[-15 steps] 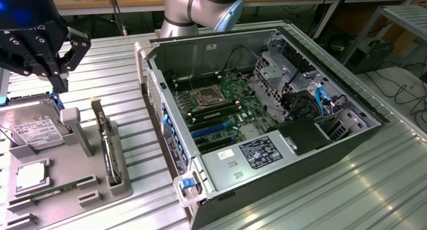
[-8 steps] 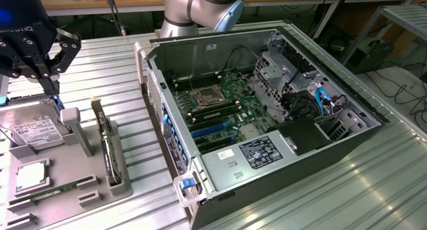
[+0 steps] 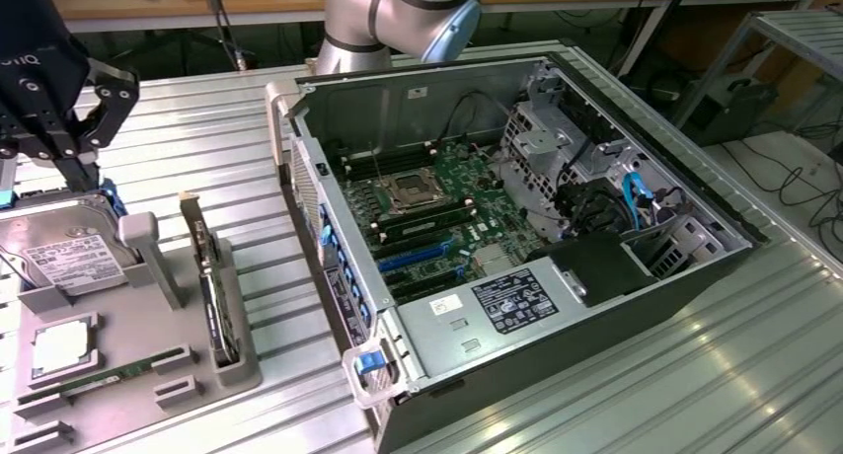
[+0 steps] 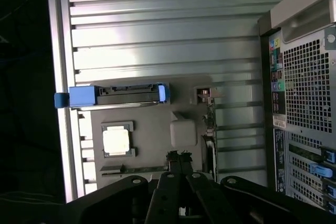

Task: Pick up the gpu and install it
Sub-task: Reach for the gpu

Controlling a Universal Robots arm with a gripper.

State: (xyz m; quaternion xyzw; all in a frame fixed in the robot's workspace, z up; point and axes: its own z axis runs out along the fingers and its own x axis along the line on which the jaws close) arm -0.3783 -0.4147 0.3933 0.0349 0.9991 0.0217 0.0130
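A: Where is the gpu now?

B: It stands on its long edge in a slot of the grey holder, in the lower left of the exterior frame. Its silver bracket points to the far end. The open computer case is just beside it on the exterior view's right, and both rest on the ribbed metal counter.

A: And the fingers?

B: They are clenched together and they grasp nothing. They hang in the upper left of the frame, over the far end of the hard drive, near its blue end piece.

A: So the gpu is not under them?

B: No. It lies apart from them, toward the lower right in the exterior frame, with a grey post of the holder between. In the wrist view the fingers line up nearer to the post than to the thin edge of the card.

A: How should the pick be done well?

B: I think the fingers must be released before they come down, then centred over the top edge of the card. They should pinch the bare board, not the cooler. The lift should go straight up, so the card does not jam in the slot.
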